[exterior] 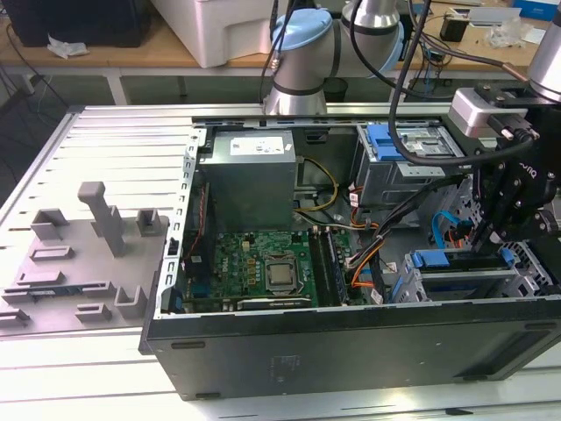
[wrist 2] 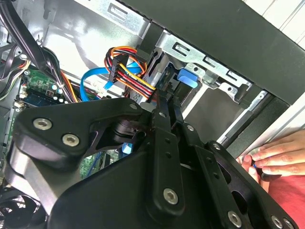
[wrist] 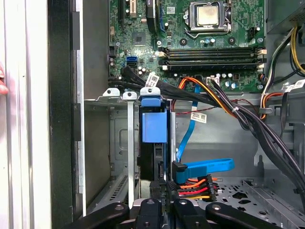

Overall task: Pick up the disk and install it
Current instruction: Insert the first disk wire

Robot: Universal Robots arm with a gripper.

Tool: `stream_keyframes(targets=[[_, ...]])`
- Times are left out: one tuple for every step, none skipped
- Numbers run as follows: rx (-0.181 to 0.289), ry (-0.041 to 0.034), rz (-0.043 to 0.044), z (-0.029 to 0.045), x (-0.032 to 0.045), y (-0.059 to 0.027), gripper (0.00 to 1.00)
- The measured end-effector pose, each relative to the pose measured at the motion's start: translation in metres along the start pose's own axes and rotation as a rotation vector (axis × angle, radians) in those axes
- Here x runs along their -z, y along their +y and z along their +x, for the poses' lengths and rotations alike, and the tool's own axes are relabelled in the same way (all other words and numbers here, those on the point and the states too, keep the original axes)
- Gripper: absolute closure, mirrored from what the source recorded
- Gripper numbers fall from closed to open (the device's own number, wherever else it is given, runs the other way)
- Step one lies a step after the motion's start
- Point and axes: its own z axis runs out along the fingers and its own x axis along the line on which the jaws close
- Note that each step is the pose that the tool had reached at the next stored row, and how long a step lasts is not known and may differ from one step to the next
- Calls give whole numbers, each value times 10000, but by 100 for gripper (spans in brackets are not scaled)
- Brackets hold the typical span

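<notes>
Down in the lower drive bay (wrist: 129, 143) of an open computer case (exterior: 351, 351), the disk (wrist: 155, 126) stands on edge, partly slid between the bay's metal rails, with the gripper (wrist: 161, 186) at its near end. A slight tilt could jam the blue carrier against a rail. A blue data cable (wrist: 209, 167) and a multicoloured power plug (wrist: 193, 187) lie just beside the gripper and could snag. A person's hands are beyond the case's edge, near the arm.

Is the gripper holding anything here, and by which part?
Cannot be told. The gripper sits at the near end of the disk, which stands edge-on in the drive bay; the contact is hidden.
</notes>
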Motion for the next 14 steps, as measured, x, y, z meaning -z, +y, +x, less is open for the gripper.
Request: stream_keyframes(targets=[[0,0,0,0,-1,0,83],[0,0,0,0,-1,0,83],[0,0,0,0,-1,0,83],[-1,0,1,0,-1,0,83],[0,1,0,0,-2,-1,83],[0,1,0,0,-4,-1,83],[0,2,0,0,-7,-1,83],[0,2,0,-1,-8,-1,83],[0,2,0,-1,-9,-1,83],[0,2,0,-1,-12,-1,83],[0,1,0,-1,-13,-1,83],[0,1,1,-1,-16,-1,83],[0,1,1,-1,-18,-1,83],[0,0,1,-1,-19,-1,83]])
